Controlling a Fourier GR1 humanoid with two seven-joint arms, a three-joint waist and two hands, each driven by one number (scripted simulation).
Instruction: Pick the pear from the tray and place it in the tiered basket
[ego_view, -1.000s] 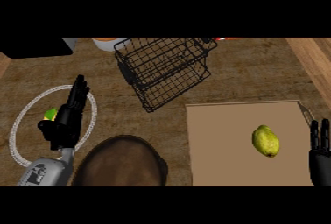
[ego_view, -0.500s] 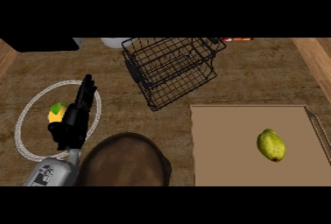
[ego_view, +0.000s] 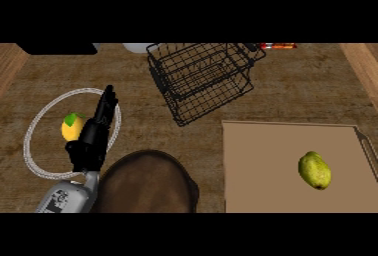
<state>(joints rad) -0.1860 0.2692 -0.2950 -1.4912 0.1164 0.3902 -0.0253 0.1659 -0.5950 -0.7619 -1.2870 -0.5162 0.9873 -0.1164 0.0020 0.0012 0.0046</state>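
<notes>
Pear, yellow-green (ego_view: 314, 170), lies ungrasped on the flat tan tray (ego_view: 258, 165) near the desk's right edge; the left hand (ego_view: 96, 132), fingers straight, is held away; reaching is needed.

counter (ego_view: 295, 85): brown mottled top, evenly lit | lighter wooden edging (ego_view: 363, 62) seen at 2 o'clock and at 10 o'clock | black block (ego_view: 59, 48) at 11 o'clock

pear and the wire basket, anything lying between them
Nothing in the head view: only bare tray surface and a strip of counter separate the pear from the tiered basket.
</notes>
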